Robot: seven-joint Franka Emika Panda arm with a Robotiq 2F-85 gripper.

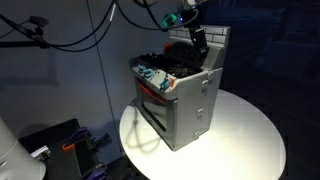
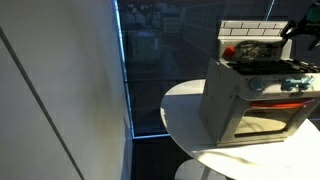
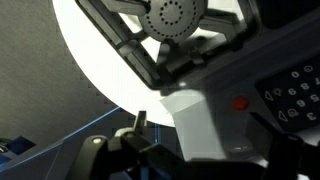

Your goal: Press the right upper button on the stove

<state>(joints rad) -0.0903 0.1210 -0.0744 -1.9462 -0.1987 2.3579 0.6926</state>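
Observation:
The small grey toy stove (image 1: 185, 100) stands on a round white table (image 1: 250, 140); it also shows in an exterior view (image 2: 255, 95). It has a white brick back wall, black burners and an oven door. My gripper (image 1: 199, 40) hangs over the stove's back, close to the dark control panel, and shows in an exterior view at the right edge (image 2: 300, 28). In the wrist view the stove (image 3: 195, 110) fills the upper and right part of the frame, with a burner (image 3: 170, 18), a red button (image 3: 240, 102) and a panel of small buttons (image 3: 295, 95). My gripper (image 3: 203, 125) looks open and empty.
A white wall or panel (image 2: 60, 90) stands beside the table. Black cables (image 1: 80, 30) hang above and beside the stove. Dark equipment (image 1: 55, 145) sits on the floor below the table.

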